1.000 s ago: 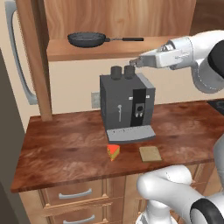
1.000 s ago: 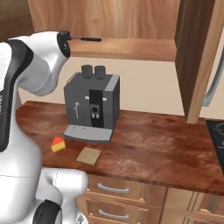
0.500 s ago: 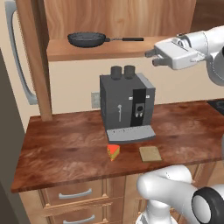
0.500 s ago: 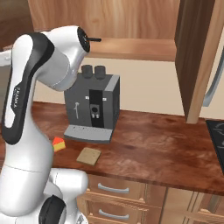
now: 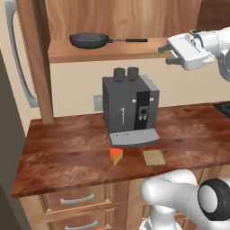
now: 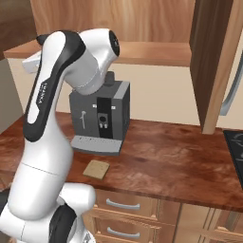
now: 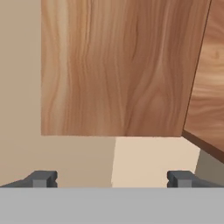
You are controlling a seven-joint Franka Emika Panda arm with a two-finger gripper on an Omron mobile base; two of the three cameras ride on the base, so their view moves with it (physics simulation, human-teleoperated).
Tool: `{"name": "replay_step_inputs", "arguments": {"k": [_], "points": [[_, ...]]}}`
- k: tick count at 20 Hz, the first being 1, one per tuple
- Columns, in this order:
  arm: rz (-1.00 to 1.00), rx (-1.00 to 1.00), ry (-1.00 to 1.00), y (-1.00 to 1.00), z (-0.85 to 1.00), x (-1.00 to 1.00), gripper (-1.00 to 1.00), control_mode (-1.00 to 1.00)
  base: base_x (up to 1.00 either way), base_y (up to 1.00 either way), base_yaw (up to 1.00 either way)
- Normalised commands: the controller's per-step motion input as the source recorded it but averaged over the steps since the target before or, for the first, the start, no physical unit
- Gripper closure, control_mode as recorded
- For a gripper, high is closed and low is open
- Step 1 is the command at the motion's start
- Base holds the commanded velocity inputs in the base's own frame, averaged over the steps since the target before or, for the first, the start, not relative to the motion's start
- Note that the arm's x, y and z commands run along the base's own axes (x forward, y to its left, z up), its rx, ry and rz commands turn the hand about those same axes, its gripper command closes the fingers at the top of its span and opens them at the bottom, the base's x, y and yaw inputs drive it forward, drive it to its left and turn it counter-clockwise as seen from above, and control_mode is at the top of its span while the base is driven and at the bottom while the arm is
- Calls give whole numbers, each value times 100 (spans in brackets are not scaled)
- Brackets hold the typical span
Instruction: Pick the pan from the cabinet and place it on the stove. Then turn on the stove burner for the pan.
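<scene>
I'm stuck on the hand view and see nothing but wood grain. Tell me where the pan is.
Observer: The pan lies on the cabinet shelf, above the coffee machine.
Operator: Give me the handle direction.
Observer: In the left base view its handle runs right along the shelf, toward the gripper.
Operator: Report the gripper.
Observer: It's open and empty, level with the shelf's front edge, apart from the handle tip.
Operator: List what's on the counter.
Observer: A cheese wedge and a flat tan square lie before the machine.

Perhaps "FRANKA" on the arm [image 6: 43, 92]
</scene>
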Motion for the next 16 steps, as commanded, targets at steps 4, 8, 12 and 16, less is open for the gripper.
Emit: {"name": "replay_step_inputs", "arguments": {"k": [4, 8, 12, 16], "points": [[0, -1, -4, -35, 1, 38, -100, -100, 0, 0, 0], [0, -1, -1, -25, 5, 45, -100, -100, 0, 0, 0], [0, 0, 0, -22, 7, 50, -100, -100, 0, 0, 0], [0, 0, 0, -18, 3, 42, -100, -100, 0, 0, 0]]}}
